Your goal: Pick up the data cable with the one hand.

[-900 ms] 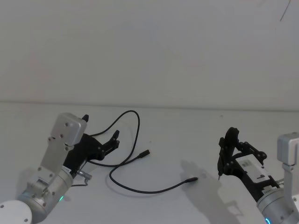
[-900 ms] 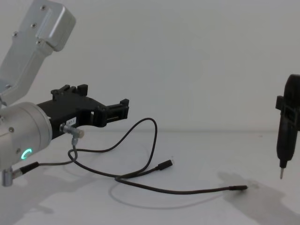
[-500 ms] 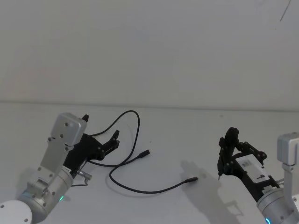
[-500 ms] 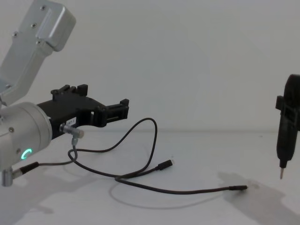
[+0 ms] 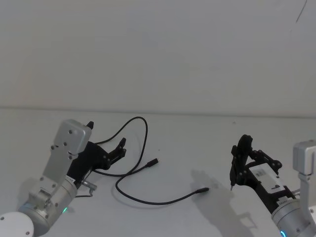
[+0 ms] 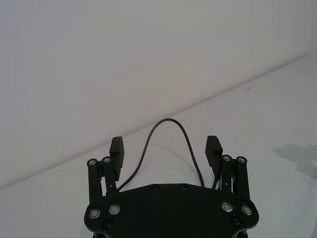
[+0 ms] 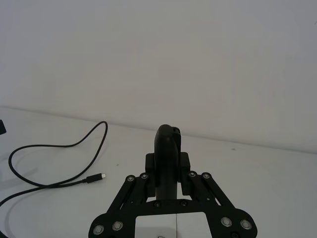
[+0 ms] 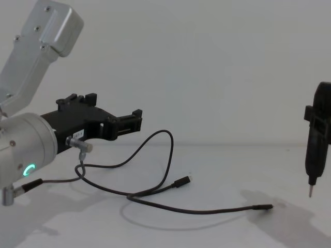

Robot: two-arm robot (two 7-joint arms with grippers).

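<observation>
The data cable (image 5: pixel 147 132) lies on the white table as a long black cord with a tall loop; one plug rests mid-table and the other (image 5: pixel 201 190) farther right. In the chest view the data cable (image 8: pixel 217 211) lies flat below my left gripper (image 8: pixel 115 106). The left gripper (image 5: pixel 106 134) hovers open over the cable's left stretch. In the left wrist view the cable loop (image 6: pixel 168 120) runs between the spread fingers of the left gripper (image 6: pixel 165 148), not touching them. My right gripper (image 7: pixel 167 171) stays at the right, shut on a dark pointed tool (image 8: pixel 316 139).
A short grey wire with silver plugs (image 8: pixel 77 155) hangs from my left wrist, close to the cable. The white table (image 5: pixel 197 138) ends at a plain white wall. The pointed tool's tip (image 5: pixel 232 186) hangs just right of the cable's right plug.
</observation>
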